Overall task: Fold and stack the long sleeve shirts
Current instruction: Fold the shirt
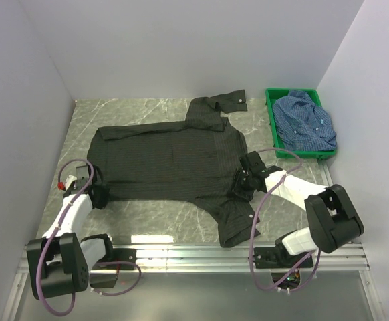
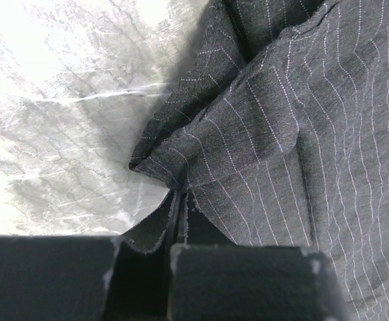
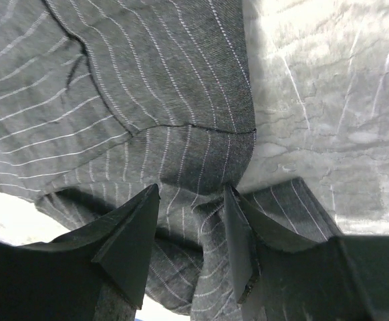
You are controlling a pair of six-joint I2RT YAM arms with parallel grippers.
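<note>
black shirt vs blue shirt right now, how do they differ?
The black shirt lies spread out on the table; the blue shirt sits crumpled in the green crate. The black shirt has fine pale stripes, the blue shirt fine checks. The left gripper is shut on the black shirt's edge; nothing touches the blue shirt. Both are cloth shirts, and neither is folded yet.

Nothing here can be read. I see no legible lettering, brand, number or sign on the black striped shirt (image 1: 168, 160), the blue checked shirt (image 1: 307, 120) or the green crate (image 1: 272, 124). Up close the cloth shows only fine stripes.
</note>
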